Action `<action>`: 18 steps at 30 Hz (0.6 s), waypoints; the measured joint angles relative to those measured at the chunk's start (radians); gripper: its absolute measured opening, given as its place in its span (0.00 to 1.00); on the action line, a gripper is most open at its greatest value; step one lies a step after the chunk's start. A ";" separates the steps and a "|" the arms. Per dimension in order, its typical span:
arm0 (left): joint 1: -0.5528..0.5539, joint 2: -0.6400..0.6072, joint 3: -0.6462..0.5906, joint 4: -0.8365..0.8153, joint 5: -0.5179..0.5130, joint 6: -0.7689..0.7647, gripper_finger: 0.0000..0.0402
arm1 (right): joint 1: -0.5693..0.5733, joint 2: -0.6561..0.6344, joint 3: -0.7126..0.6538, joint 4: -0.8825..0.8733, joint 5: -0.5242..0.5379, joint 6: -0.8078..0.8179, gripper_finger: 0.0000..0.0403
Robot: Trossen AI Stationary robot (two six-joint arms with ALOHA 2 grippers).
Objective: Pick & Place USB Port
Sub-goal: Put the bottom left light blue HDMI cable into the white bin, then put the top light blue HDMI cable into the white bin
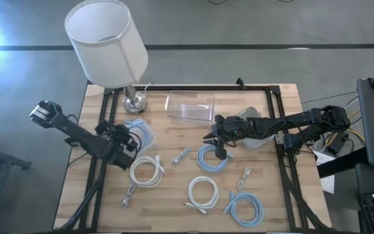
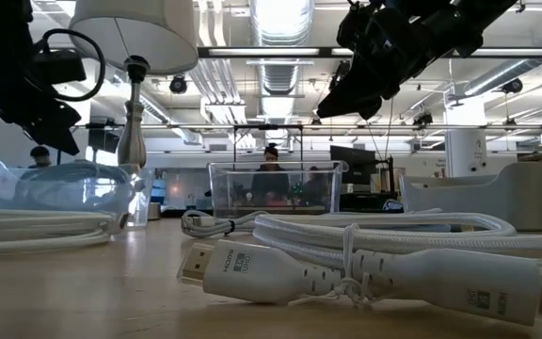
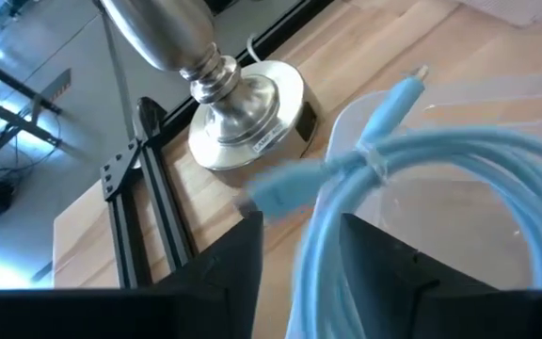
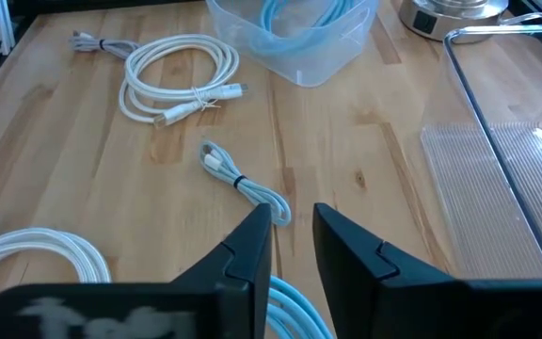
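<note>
Blue USB cable (image 3: pixel 412 155), a light, floppy coil best pinched at its tie, hangs over the clear tub (image 1: pixel 138 133) beside the lamp base (image 1: pixel 134 102), my left gripper (image 3: pixel 299 259) spread apart, right gripper (image 4: pixel 293 247) nearly pressed together, empty.

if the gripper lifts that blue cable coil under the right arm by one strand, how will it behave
The blue cable coil would probably sag and swing, since it is thin looped cord. It looks tied at one spot, so the loops should mostly stay together. It seems light, so the right gripper above it may drag it sideways.
</note>
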 joint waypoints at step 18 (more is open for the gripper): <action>0.016 0.005 0.161 0.003 -0.054 0.163 0.45 | 0.000 0.000 0.000 -0.009 0.000 0.057 0.19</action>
